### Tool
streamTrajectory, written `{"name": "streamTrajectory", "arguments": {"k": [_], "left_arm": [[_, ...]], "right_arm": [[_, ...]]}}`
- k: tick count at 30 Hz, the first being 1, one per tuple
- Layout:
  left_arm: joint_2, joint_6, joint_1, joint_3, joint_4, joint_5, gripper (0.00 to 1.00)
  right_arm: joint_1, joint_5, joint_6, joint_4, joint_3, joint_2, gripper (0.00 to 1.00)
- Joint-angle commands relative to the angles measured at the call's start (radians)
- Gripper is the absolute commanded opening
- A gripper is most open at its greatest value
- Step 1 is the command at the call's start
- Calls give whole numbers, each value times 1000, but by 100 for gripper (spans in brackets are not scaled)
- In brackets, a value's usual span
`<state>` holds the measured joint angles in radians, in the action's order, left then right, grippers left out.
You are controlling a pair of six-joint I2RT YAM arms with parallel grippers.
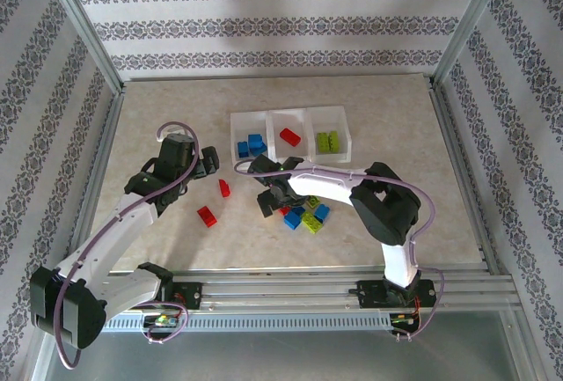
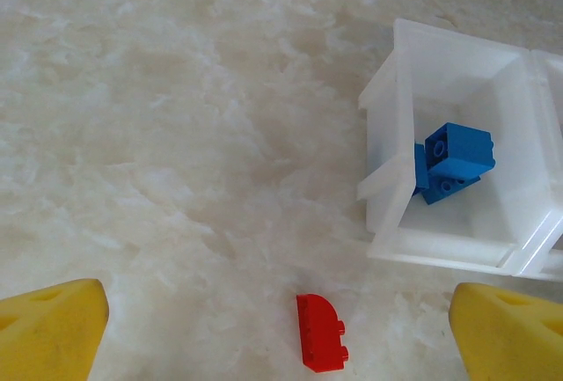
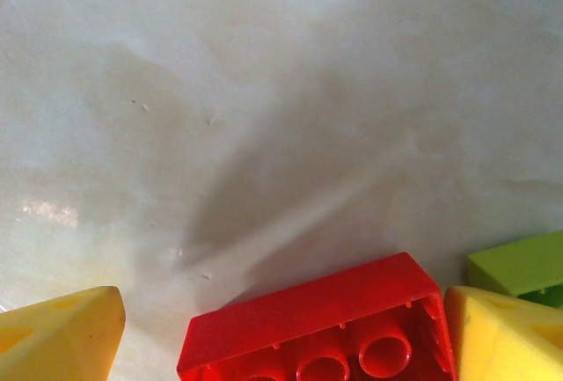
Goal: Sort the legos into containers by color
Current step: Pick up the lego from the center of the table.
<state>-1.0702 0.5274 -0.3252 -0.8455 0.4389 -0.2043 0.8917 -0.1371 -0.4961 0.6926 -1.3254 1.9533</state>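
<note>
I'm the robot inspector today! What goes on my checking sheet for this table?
Surface: beige marbled table, flat.
Job's things: joined bins hold blue bricks, a binned red brick and green bricks; a curved red brick and a second red brick lie loose; a mixed pile lies in front of the bins.
Clutter: nothing seen.
Tools: left tool open near the curved red brick; right tool open, the pile's red brick between its pads.
Cables: lilac cables follow both arms.
Surroundings: patterned walls, metal frame.
</note>
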Motion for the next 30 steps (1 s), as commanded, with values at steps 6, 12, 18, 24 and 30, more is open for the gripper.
{"name": "streamTrajectory", "arguments": {"k": [6, 12, 18, 24, 30], "left_arm": [[20, 18, 15, 17, 20, -14, 100], [18, 20, 15, 17, 20, -9, 100], [18, 25, 16, 25, 27, -9, 100], [17, 24, 16, 30, 30, -12, 100], [25, 18, 18, 30, 40, -21, 100]], "right_arm": [[1, 104, 15, 5, 26, -15, 89], [7, 128, 9, 1, 29, 8, 85], [9, 122, 6, 2, 5, 30, 76], [8, 94, 9, 18, -17, 23, 64], [-1, 23, 28, 20, -38, -64, 55]]}}
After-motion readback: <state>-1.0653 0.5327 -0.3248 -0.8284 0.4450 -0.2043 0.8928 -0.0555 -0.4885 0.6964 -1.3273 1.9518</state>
